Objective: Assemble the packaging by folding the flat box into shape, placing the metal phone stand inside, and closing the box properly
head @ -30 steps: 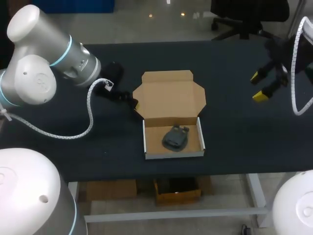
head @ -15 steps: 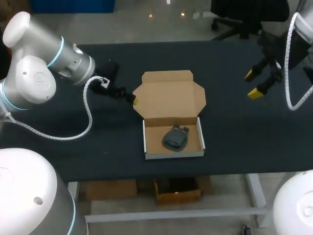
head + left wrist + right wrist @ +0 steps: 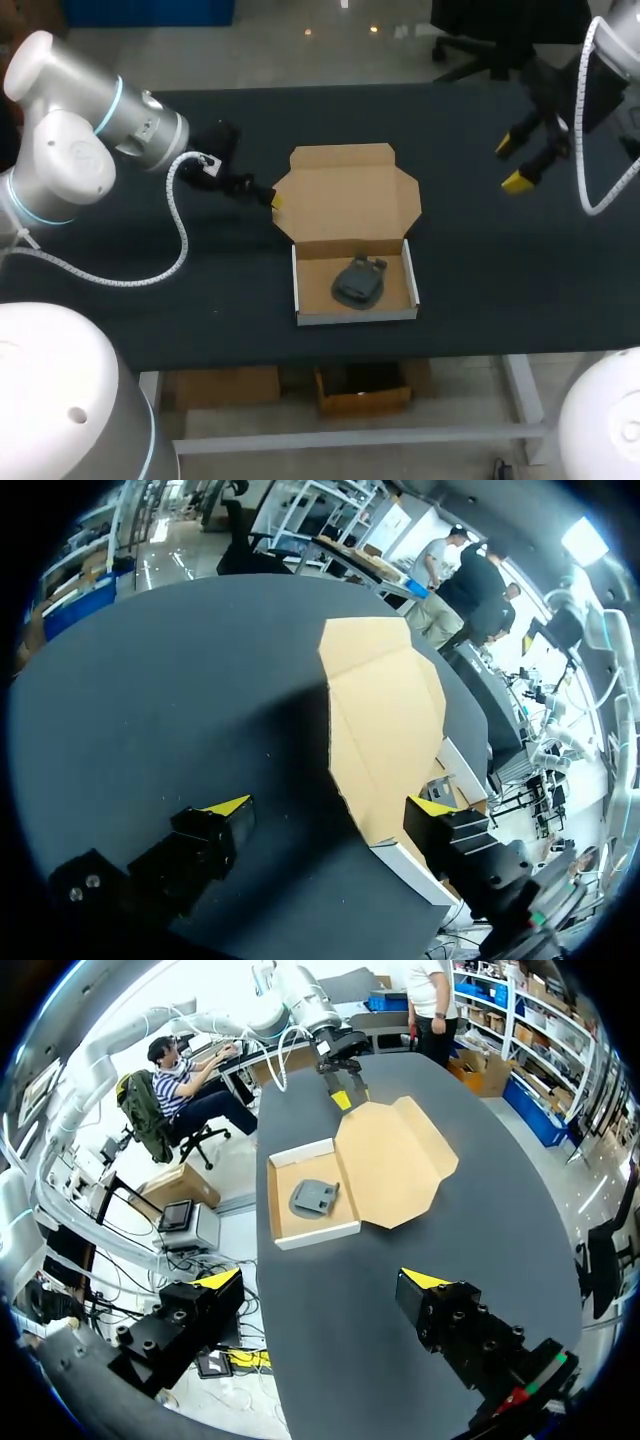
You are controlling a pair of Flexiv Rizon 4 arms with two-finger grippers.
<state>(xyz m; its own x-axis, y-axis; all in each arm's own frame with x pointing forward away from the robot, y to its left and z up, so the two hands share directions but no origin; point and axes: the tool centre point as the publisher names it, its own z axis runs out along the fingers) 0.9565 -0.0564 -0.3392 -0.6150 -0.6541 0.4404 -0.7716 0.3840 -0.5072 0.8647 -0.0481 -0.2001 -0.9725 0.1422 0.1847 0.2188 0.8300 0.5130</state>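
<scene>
My left gripper (image 3: pixel 262 195) spread wide, empty, just beside lid (image 3: pixel 345 195). My right gripper (image 3: pixel 513 164) spread wide, empty, well apart from box (image 3: pixel 355 316).

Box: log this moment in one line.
box folded, lid open | stand inside | left end effector open by lid | right end effector open, away

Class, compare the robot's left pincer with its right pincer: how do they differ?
The left pincer is beside the left edge of the lid; the right pincer is far off to its right. The left pincer is low over the table; the right pincer is higher. Both are open and empty.
</scene>
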